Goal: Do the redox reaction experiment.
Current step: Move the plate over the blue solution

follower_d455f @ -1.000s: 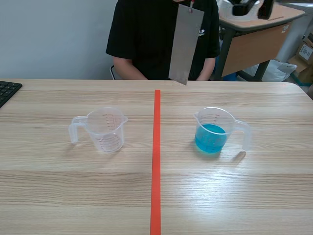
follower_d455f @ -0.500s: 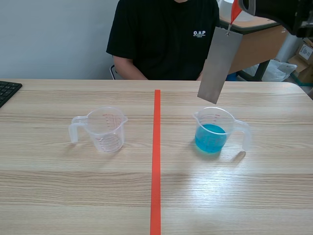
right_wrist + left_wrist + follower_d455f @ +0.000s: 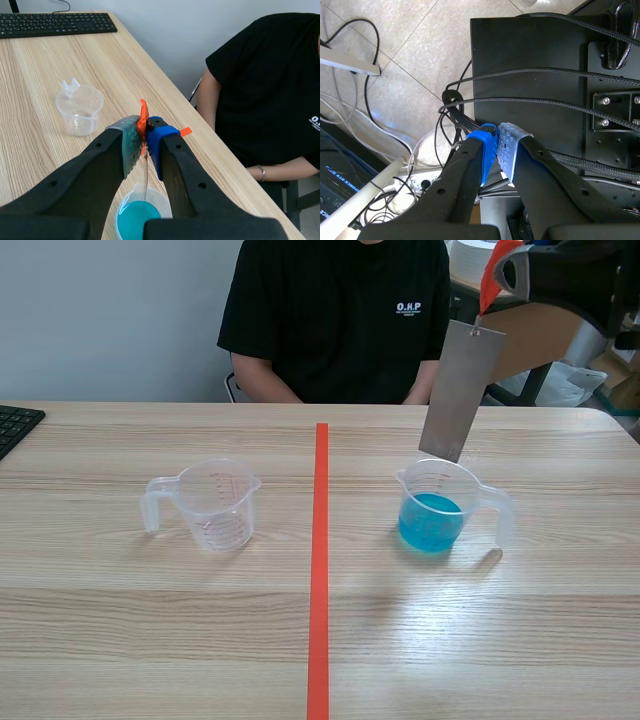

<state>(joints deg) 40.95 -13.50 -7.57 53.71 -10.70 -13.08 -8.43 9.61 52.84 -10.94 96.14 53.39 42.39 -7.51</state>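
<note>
A grey metal plate hangs by an orange tag from my right gripper at the upper right. Its lower edge is just above the rim of the clear jug of blue liquid. In the right wrist view my gripper is shut on the orange tag. The plate drops edge-on toward the blue jug below. An empty clear jug stands left of the red line. My left gripper is off the table, shut on nothing.
A person in a black shirt sits across the table. A keyboard lies at the table's left edge. In the left wrist view a black box with cables and the floor lie ahead of the gripper.
The plate has travelled right, from over the table's far middle to above the blue jug, and dropped lower. The right arm has come further into the scene view.
</note>
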